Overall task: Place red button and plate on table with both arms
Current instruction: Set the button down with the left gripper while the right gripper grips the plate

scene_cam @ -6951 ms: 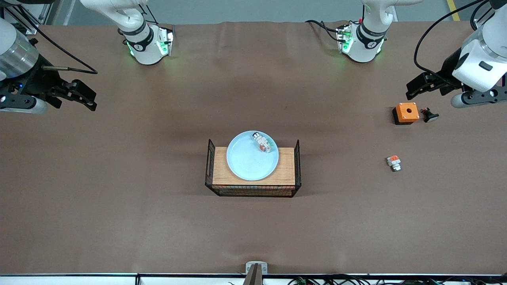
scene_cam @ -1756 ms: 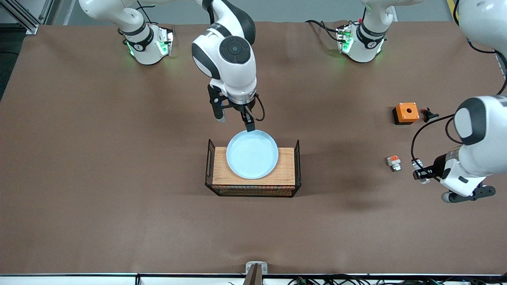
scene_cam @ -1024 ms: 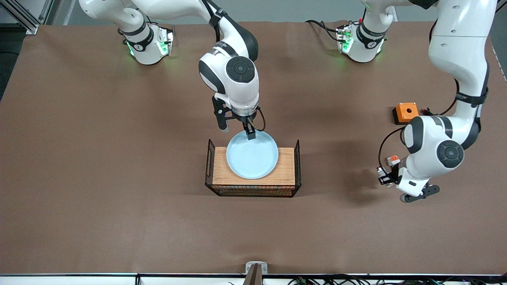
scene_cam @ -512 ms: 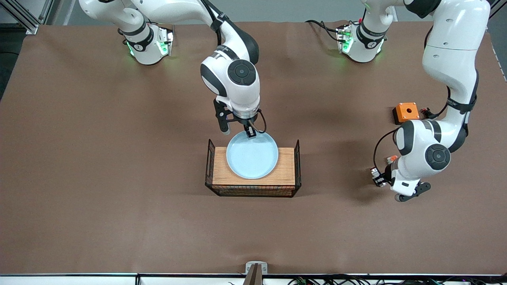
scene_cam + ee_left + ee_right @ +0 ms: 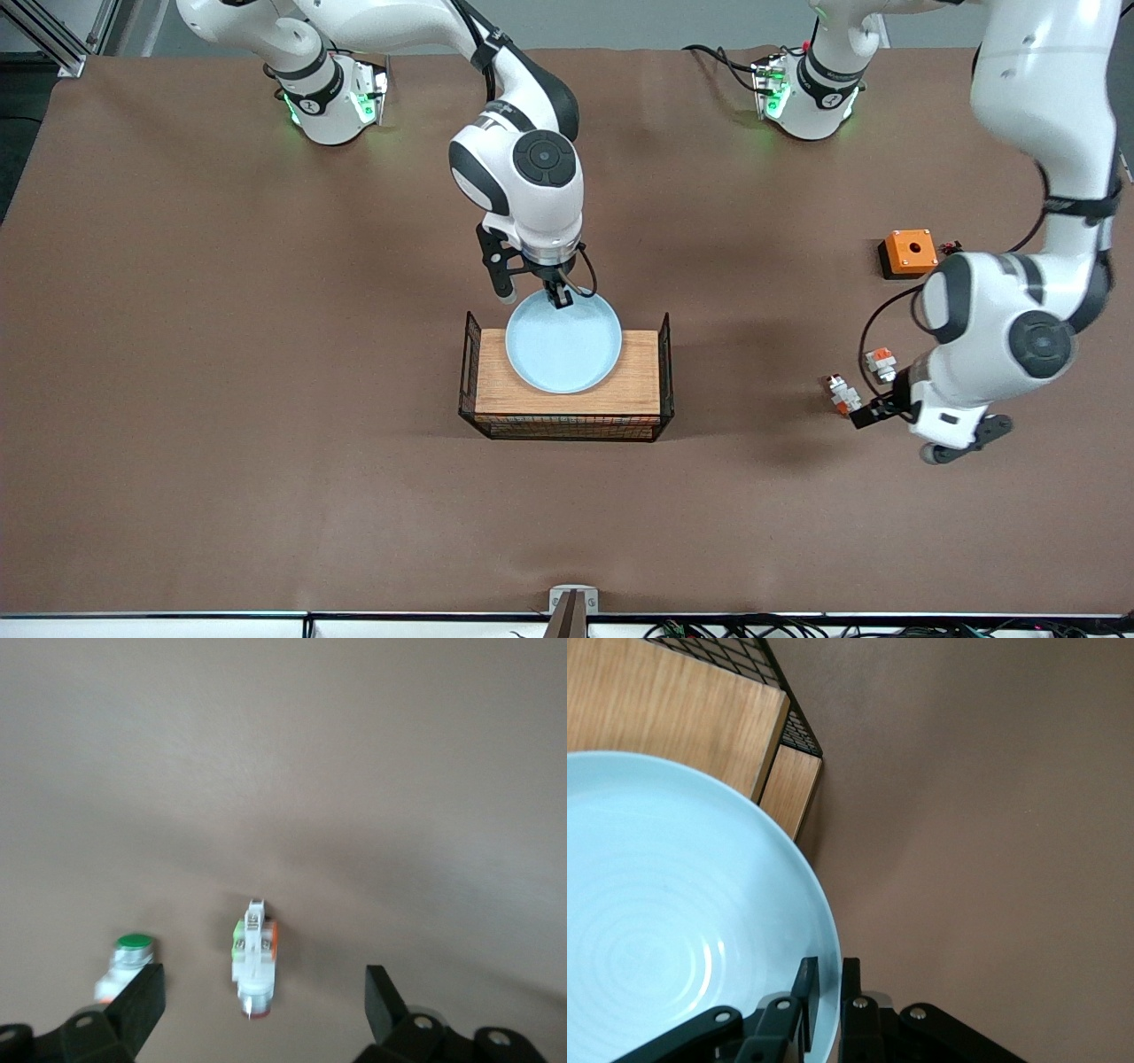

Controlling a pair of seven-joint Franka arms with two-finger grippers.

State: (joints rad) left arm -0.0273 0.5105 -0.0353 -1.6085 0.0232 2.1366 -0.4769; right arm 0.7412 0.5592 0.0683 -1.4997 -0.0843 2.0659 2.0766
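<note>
The pale blue plate point(image 5: 563, 346) sits on the wooden-topped wire rack point(image 5: 638, 372) mid-table. My right gripper point(image 5: 560, 298) is shut on the plate's rim at the edge toward the arm bases. In the right wrist view the gripper point(image 5: 828, 988) pinches the rim of the plate point(image 5: 673, 930). The red button point(image 5: 840, 392) lies on the brown table point(image 5: 266, 399) toward the left arm's end. My left gripper point(image 5: 861, 413) is open just beside it. In the left wrist view the button point(image 5: 255, 955) lies free between the spread fingers point(image 5: 142, 1005).
A squat white piece with an orange top point(image 5: 880, 361) lies close to the red button; it also shows in the left wrist view point(image 5: 128, 957). An orange box point(image 5: 908, 252) stands farther from the front camera. The left arm's elbow hangs over that area.
The left gripper set the red button on the table, opened and drew back a little. The right gripper stays at the plate's rim; the plate has shifted slightly toward the arm bases.
</note>
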